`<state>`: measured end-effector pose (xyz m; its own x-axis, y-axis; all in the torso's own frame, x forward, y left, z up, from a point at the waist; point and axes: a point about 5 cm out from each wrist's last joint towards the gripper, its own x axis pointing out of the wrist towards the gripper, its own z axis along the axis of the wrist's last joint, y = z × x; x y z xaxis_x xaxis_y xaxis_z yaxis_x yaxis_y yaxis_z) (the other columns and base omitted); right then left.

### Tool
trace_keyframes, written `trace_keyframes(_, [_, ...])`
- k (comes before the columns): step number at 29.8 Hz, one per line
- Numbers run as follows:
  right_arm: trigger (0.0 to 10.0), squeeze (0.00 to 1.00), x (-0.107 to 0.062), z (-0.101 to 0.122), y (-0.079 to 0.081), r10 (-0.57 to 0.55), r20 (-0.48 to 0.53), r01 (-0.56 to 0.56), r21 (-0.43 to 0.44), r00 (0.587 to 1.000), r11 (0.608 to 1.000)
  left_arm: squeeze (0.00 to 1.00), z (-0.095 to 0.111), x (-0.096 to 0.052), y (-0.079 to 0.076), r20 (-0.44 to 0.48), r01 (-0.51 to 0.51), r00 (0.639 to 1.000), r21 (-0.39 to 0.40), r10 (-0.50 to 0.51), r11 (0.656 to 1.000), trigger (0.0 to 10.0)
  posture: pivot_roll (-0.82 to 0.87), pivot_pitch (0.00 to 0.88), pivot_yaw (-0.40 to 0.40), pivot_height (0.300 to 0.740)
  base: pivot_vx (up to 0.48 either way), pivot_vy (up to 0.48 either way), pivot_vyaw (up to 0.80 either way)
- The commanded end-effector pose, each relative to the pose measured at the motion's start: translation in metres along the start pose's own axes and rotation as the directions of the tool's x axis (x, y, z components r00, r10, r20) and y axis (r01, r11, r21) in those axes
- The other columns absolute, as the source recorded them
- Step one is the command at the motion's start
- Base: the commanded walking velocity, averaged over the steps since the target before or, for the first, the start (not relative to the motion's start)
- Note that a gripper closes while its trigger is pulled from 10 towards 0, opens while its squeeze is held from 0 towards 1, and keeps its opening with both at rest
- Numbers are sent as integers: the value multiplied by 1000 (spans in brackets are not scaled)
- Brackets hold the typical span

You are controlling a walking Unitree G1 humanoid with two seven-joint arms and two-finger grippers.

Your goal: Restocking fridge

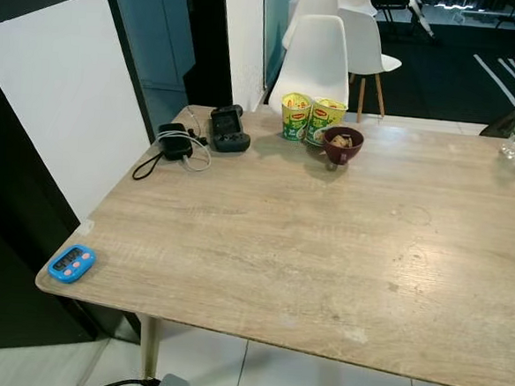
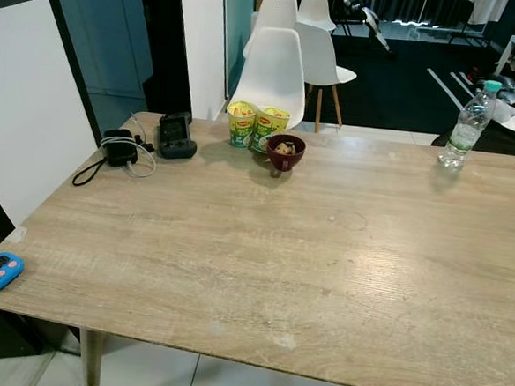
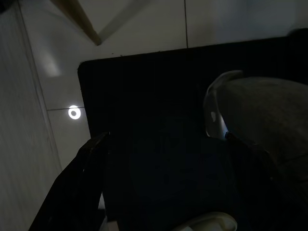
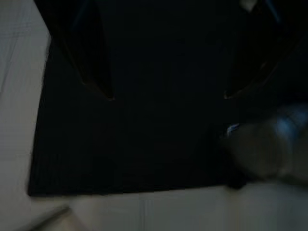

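I'm looking down on a long table (image 1: 324, 251) of pale wood-grain laminate, matte, with rounded corners and a few faint ring marks. At its far edge stand two yellow-green noodle cups (image 1: 311, 117), side by side and touching, each with a red oval logo I can't read from here. Just beside them sits a small, round, dark maroon bowl (image 1: 342, 146) with something beige inside. A clear plastic water bottle (image 2: 467, 124) with a teal cap stands upright at the far right corner, well apart from the cups. On the far left lie a black game controller (image 1: 229, 127) and a black charger block (image 1: 173, 141) with looped cable. A blue timer (image 1: 71, 263) with pink buttons rests at the near left corner. White moulded chairs (image 1: 316, 56) stand behind the table. My left gripper (image 3: 163, 159) hangs low over a dark mat (image 3: 144, 96) on glossy white tile, fingers spread wide, holding nothing. My right gripper (image 4: 166, 77) hangs over the same dark mat, also spread apart and empty.
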<state>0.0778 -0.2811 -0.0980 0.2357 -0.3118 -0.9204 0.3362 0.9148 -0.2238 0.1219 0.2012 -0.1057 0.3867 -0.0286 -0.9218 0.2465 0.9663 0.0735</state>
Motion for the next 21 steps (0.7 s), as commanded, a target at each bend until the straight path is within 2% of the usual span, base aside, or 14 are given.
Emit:
trace_keyframes(1, [10000, 0, 0, -1, -8, -32, -6, 32, 90, 999, 995, 0, -5, -2, 9, -18, -26, 1000, -3, 26, 1000, 10000, 14, 0, 17, 740, 0, 0, 0])
trace_keyframes(3, [10000, 0, -2, 4, -32, -102, 9, 97, 218, 995, 971, 0, -6, -2, 9, -17, -26, 1000, -11, 26, 1000, 10000, 13, 0, 19, 740, 0, 0, 0])
trace_keyframes(5, [10000, 0, -4, 9, -48, -154, 17, 142, 288, 988, 947, 0, -6, -2, 9, -17, -26, 1000, -14, 26, 1000, 10000, 11, 0, 22, 740, 0, 0, 0])
trace_keyframes(7, [10000, 0, -6, 10, -61, -206, 6, 190, 358, 979, 914, 0, -6, -2, 8, -17, -26, 1000, -15, 25, 1000, 10000, 11, 0, 21, 740, 0, 0, 0])
trace_keyframes(8, [10000, 0, -6, 10, -61, -206, 6, 190, 358, 979, 914, 0, -6, -2, 8, -17, -26, 1000, -15, 25, 1000, 10000, 11, 0, 21, 740, 0, 0, 0])
trace_keyframes(9, [10000, 0, -8, 10, -67, -234, -9, 219, 396, 972, 892, 0, -6, -2, 8, -17, -26, 1000, -16, 26, 1000, 10000, 13, 0, 19, 740, 0, 0, 0])
trace_keyframes(11, [10000, 0, -14, 2, -92, -342, -79, 331, 518, 936, 789, 0, -7, -2, 8, -18, -27, 999, -19, 26, 999, 10000, 14, 0, 19, 740, 0, 0, 0])
trace_keyframes(12, [10000, 0, -14, 2, -92, -342, -79, 331, 518, 936, 789, 0, -7, -2, 8, -18, -27, 999, -19, 26, 999, 10000, 14, 0, 19, 740, 0, 0, 0])
trace_keyframes(13, [10000, 0, -18, -1, -104, -389, -109, 379, 569, 915, 730, 0, -7, -2, 8, -18, -27, 999, -20, 27, 999, 10000, 15, 0, 18, 740, 0, 0, 0])
trace_keyframes(14, [10000, 0, -23, -3, -120, -451, -143, 434, 624, 881, 650, 0, -8, -2, 9, -19, -28, 999, -23, 28, 999, 10000, 14, 0, 18, 740, 0, 0, 0])
trace_keyframes(16, [10000, 0, -23, -3, -120, -451, -143, 434, 624, 881, 650, 0, -8, -2, 9, -19, -28, 999, -23, 28, 999, 10000, 14, 0, 18, 740, 0, 0, 0])
trace_keyframes(18, [10000, 0, -37, -4, -152, -566, -193, 515, 703, 802, 491, 0, -8, -3, 9, -20, -30, 999, -27, 29, 999, 10000, 18, 0, 15, 740, 0, 0, 0])
trace_keyframes(20, [10000, 0, -51, 1, -179, -653, -220, 556, 746, 725, 366, 0, -8, -3, 10, -20, -31, 999, -30, 30, 999, 10000, 21, 0, 14, 740, 0, 0, 0])
trace_keyframes(21, [10000, 0, -59, 8, -193, -699, -208, 557, 768, 684, 316, 0, -9, -3, 11, -20, -31, 999, -31, 31, 999, 10000, 24, 0, 16, 740, 0, 0, 0])
